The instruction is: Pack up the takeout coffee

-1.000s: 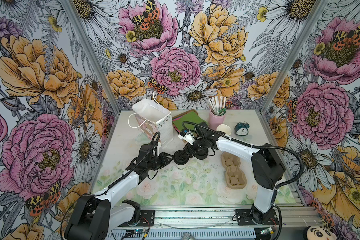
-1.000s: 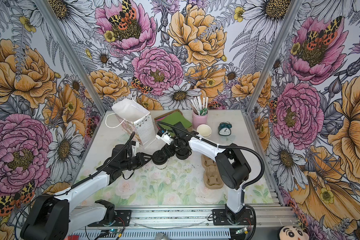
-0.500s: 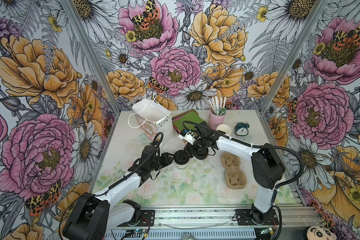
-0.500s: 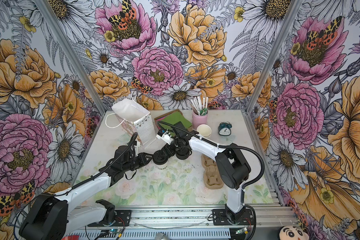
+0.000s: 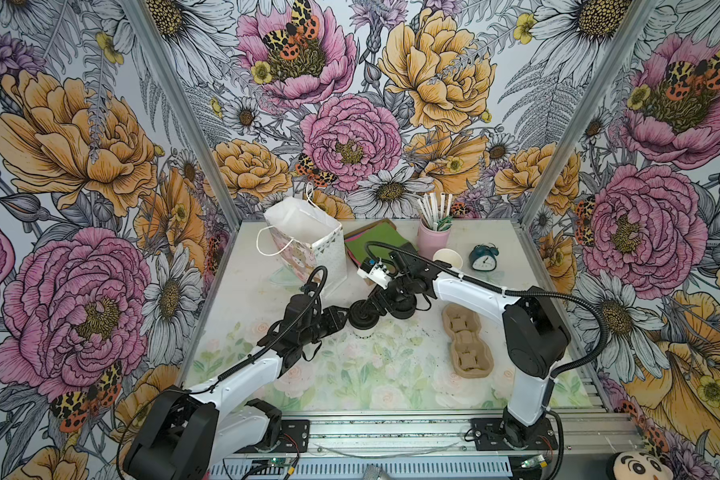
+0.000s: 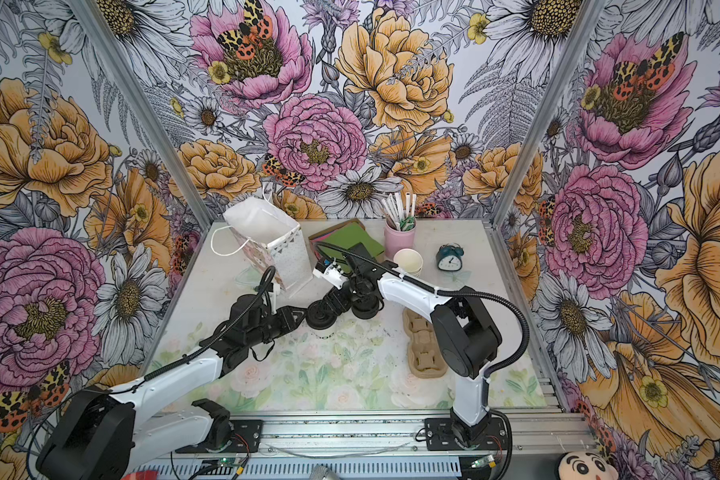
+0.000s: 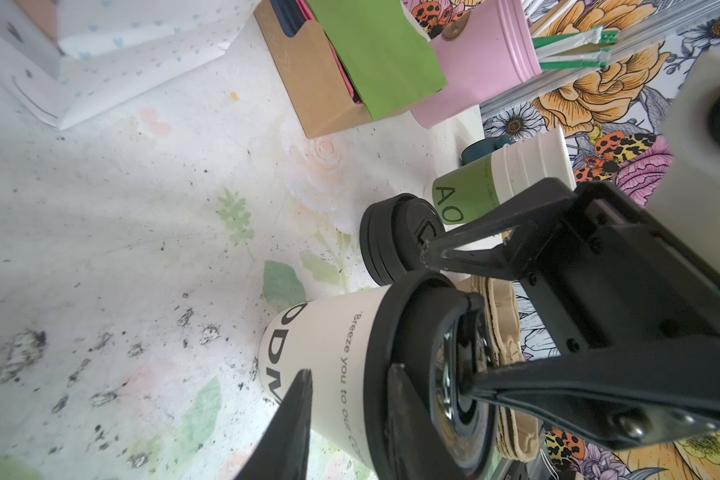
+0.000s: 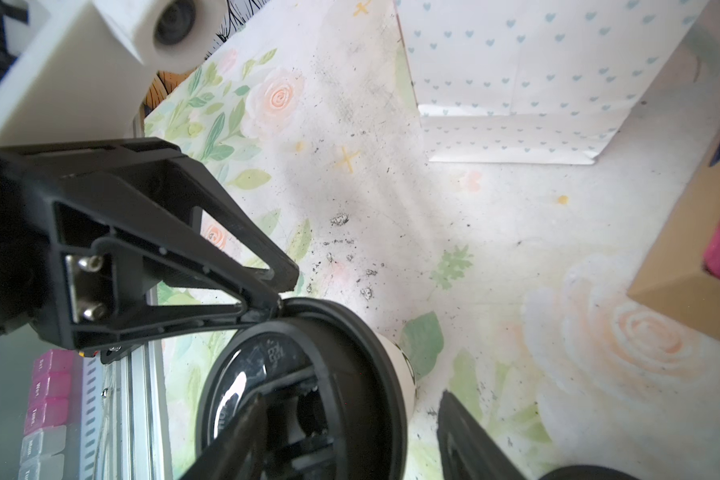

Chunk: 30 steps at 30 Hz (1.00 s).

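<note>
The takeout coffee [image 5: 361, 322] [image 6: 320, 318] stands upright mid-table, a pale printed cup [image 7: 333, 345] under a black sip lid [image 8: 329, 324]. My left gripper [image 5: 344, 318] [image 7: 348, 370] comes at it from the left, jaws a little apart, one finger against the lid's rim and one lower along the cup wall; nothing is clamped between them. My right gripper [image 5: 371, 303] [image 8: 354, 397] reaches in from the right and is open. One of its fingers lies across the lid top, the other hangs past the cup's side with bare table between.
A white paper bag [image 5: 304, 241] stands open behind the cup. A squat pile of spare lids [image 5: 402, 309] sits right of the cup and a brown pulp cup carrier [image 5: 466, 340] further right. Lidless cups [image 5: 449, 259], a pink straw holder [image 5: 433, 237], a clock [image 5: 484, 257] and a napkin box [image 5: 375, 241] line the back.
My left gripper has barely moved, up against the cup. The right gripper has stayed over the lid, its jaws barely changed.
</note>
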{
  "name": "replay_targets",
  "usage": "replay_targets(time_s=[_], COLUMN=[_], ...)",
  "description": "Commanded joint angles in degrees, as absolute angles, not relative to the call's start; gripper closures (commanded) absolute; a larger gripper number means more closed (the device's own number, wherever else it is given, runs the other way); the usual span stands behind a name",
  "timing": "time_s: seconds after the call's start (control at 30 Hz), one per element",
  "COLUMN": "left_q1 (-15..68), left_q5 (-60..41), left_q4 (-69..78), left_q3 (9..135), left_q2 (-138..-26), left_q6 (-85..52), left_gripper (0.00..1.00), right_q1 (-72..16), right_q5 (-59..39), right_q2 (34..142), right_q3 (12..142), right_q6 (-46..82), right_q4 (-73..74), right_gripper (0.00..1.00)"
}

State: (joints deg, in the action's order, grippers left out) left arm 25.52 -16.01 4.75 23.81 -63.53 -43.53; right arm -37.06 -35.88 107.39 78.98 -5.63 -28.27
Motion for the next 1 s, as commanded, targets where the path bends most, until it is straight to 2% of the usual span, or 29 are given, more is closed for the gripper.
replay_targets(time_s=[0.0, 0.6, 0.83, 0.97], left_q1=[27.06, 23.17, 22.5, 22.48], left_q5=[-16.77, -17.53, -18.23, -19.22], left_q4=[-9.22, -13.62, -13.71, -13.63], left_q3=[22.07, 30.31, 32.06, 33.69], left_q2=[-62.87, -55.92, -54.76, -55.72], left_q6=[-42.96, -39.99, -38.61, -37.64], left_gripper=[0.68, 0.39, 0.27, 0.25], right_q1=[-37.81, -38.06, -39.54, -40.42], right_q5=[-25.36, -27.55, -23.27, -20.94], right_q2=[113.03, 106.94, 101.15, 97.71], right_q3=[75.65, 81.19, 80.75, 79.0], right_q6=[-7.77, -4.6, -2.08, -0.44], right_q4=[-38.71, -38.5, -38.41, -38.41], right_gripper=[0.32, 0.16, 0.13, 0.1])
